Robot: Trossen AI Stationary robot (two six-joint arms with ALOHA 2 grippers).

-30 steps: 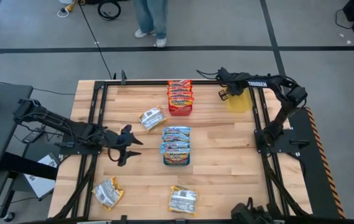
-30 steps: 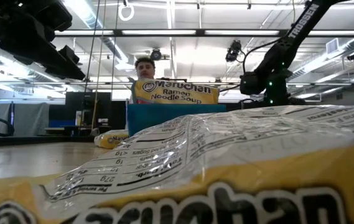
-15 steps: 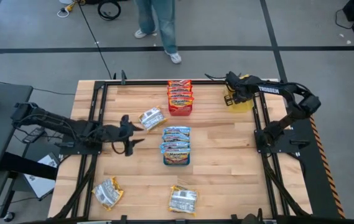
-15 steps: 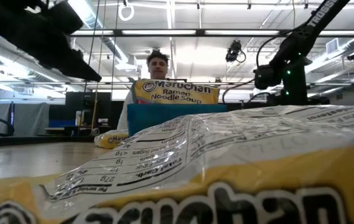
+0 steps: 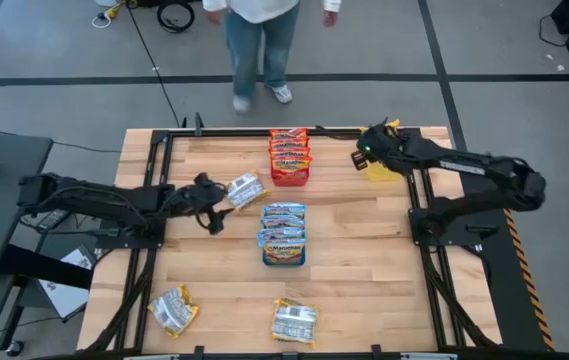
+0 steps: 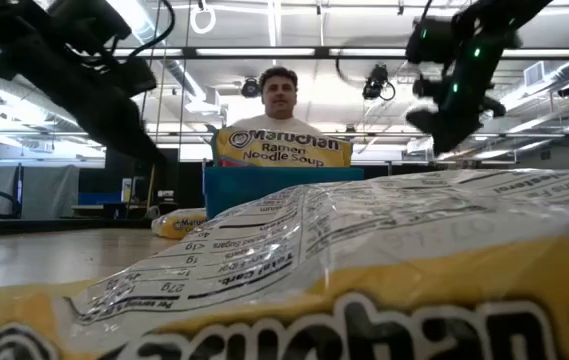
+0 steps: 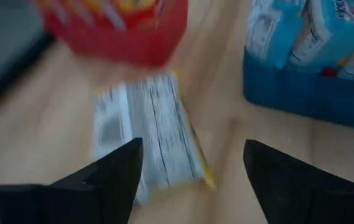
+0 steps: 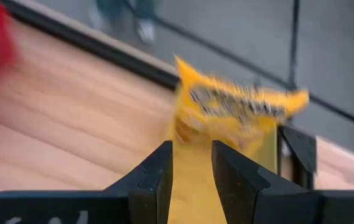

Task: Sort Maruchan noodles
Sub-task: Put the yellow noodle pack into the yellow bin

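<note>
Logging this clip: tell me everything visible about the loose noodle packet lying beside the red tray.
The packet is flat, crinkly plastic, yellow-edged, lying printed back up and skewed on the wood between the red tray and blue tray, touching neither as far as the high view shows. The left gripper hangs open over it, not touching.

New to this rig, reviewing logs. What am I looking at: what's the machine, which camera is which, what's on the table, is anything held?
Two dark robot arms at a wooden table, sorting noodle packets. One camera looks down from above, one sits at table height, one rides on each wrist. The left tool, fingers apart, hovers over a loose yellow packet and holds nothing. The right tool is at the yellow tray, where a packet stands; its jaws look slightly apart. A red tray and a blue tray hold packets. Two more packets lie near the front edge. A person stands behind.
</note>
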